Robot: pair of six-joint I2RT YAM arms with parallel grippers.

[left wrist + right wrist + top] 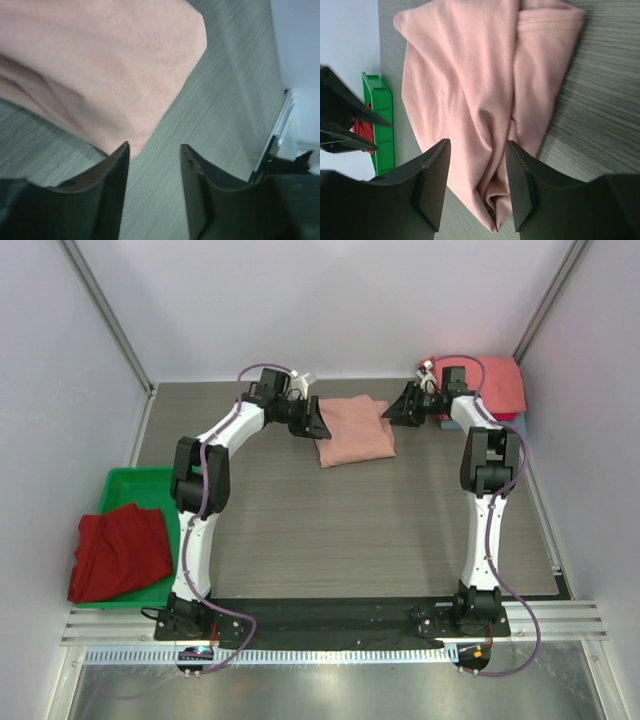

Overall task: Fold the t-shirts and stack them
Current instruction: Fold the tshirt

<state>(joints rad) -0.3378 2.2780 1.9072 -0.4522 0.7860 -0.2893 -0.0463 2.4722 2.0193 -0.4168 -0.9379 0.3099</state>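
Here the left gripper (312, 422) and right gripper (398, 406) flank the pink shirt (355, 430), jaws spread and empty; it looks like light, floppy cotton, best pinched at its side edges.

No text, label, brand, number or sign can be read in any view; the dusty-pink t-shirt (355, 430) on the counter (350, 530) shows only plain cloth, and the green tray (127, 477) shows plain plastic
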